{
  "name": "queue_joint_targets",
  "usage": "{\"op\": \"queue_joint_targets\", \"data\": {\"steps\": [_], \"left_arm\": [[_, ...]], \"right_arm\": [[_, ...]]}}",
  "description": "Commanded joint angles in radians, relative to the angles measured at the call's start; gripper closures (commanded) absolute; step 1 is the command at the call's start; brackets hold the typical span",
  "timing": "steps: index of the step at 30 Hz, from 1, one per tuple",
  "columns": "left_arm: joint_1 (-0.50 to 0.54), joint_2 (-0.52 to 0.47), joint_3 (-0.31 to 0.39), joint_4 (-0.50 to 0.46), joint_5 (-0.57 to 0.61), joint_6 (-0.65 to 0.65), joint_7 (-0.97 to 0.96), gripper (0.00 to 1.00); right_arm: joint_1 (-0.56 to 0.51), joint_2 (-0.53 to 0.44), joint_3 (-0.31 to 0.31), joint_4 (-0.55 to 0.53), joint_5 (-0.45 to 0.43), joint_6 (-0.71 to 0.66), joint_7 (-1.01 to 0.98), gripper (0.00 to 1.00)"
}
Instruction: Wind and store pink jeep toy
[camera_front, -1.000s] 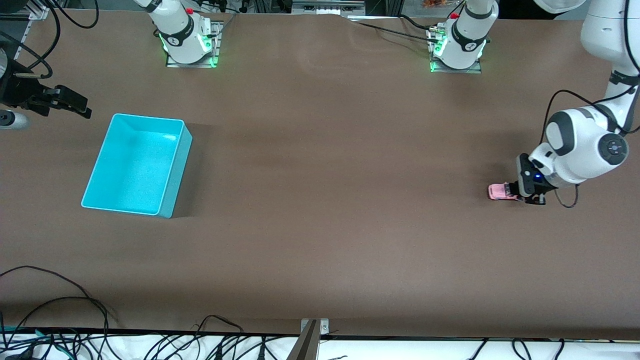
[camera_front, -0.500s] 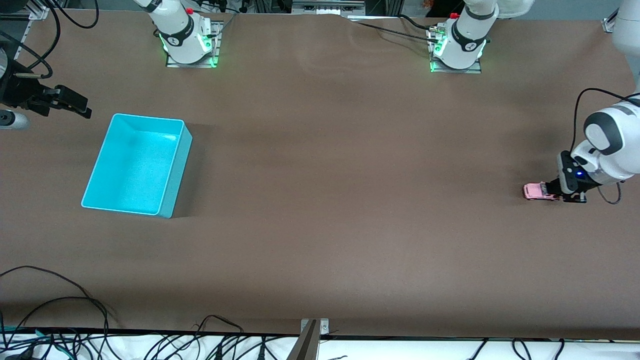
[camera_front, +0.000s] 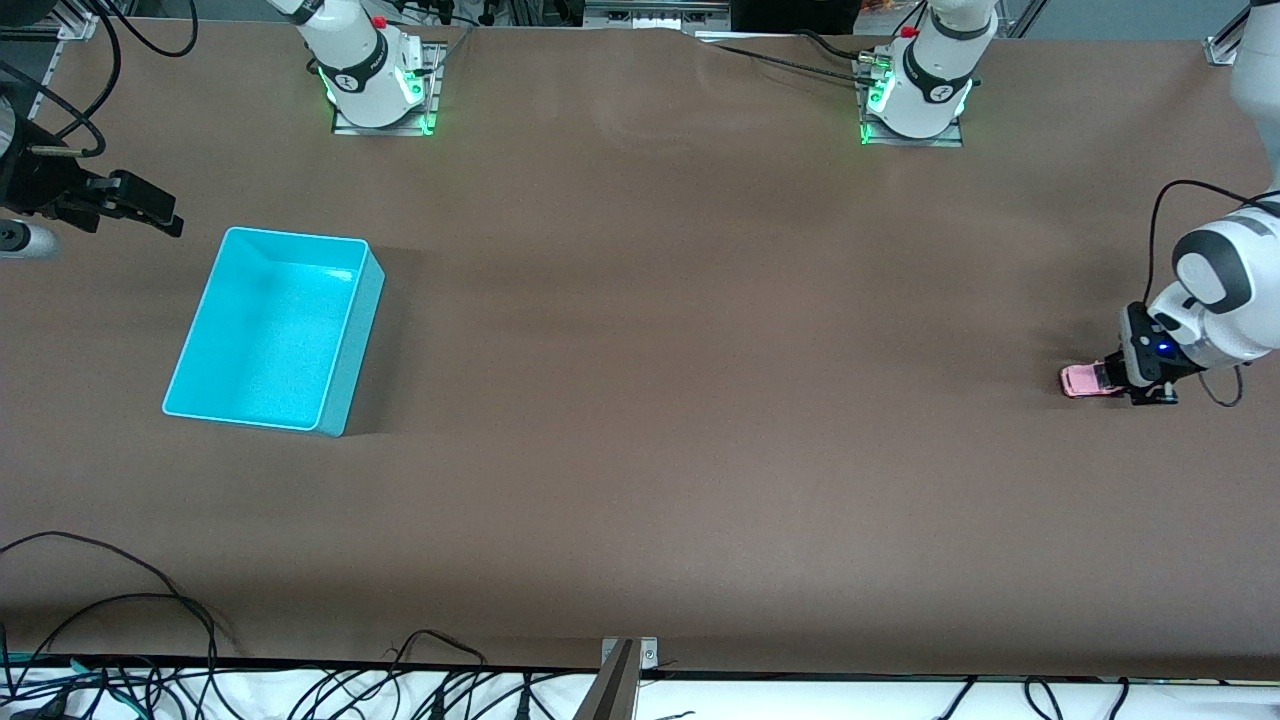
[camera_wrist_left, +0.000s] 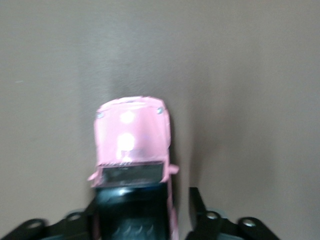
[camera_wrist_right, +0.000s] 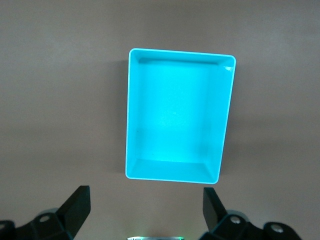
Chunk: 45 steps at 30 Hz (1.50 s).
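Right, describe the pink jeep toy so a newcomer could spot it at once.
Look to the left arm's end of the brown table, away from the turquoise bin. There the left hand is letting go of the pink jeep toy on the tabletop. It is tiny and boxy, with a light pink hood and black roof.

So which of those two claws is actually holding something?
The left gripper, low at the left arm's end of the table, is letting go of the pink jeep toy. The right gripper hangs open over the turquoise bin, holding nothing.

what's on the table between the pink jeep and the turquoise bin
Nothing but bare brown table, as the front view shows. The pink jeep toy sits at the left gripper, the turquoise bin toward the right arm's end.
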<state>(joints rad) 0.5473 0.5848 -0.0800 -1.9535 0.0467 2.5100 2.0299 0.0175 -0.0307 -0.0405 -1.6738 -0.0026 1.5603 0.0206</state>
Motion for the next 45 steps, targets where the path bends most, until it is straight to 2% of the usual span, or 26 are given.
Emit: {"op": "queue_joint_targets", "data": {"steps": [1, 5, 8, 25, 35, 39, 45], "left_arm": [[0.003, 0.003, -0.02, 0.088, 0.005, -0.146, 0.007, 0.0], [0.0, -0.016, -0.037, 0.157, 0.007, -0.298, -0.039, 0.0], [-0.001, -0.045, -0.04, 0.171, 0.007, -0.379, -0.091, 0.0], [-0.001, -0.238, -0.156, 0.173, 0.013, -0.606, -0.467, 0.0], [-0.001, -0.322, -0.228, 0.176, 0.016, -0.688, -0.684, 0.0], [-0.001, -0.338, -0.26, 0.225, 0.018, -0.755, -0.769, 0.0], [-0.003, -0.336, -0.303, 0.352, 0.021, -0.925, -0.899, 0.0]], "right_arm": [[0.002, 0.0, 0.002, 0.016, -0.013, -0.017, 0.001, 0.0], [0.002, -0.002, 0.002, 0.016, -0.013, -0.017, -0.001, 0.0], [0.002, 0.0, 0.002, 0.016, -0.013, -0.017, 0.001, 0.0], [0.002, -0.002, 0.002, 0.016, -0.013, -0.017, 0.001, 0.0], [0.002, -0.002, 0.002, 0.016, -0.013, -0.017, 0.001, 0.0], [0.002, 0.0, 0.002, 0.016, -0.013, -0.017, 0.001, 0.0], [0.002, 0.0, 0.002, 0.016, -0.013, -0.017, 0.001, 0.0]]}}
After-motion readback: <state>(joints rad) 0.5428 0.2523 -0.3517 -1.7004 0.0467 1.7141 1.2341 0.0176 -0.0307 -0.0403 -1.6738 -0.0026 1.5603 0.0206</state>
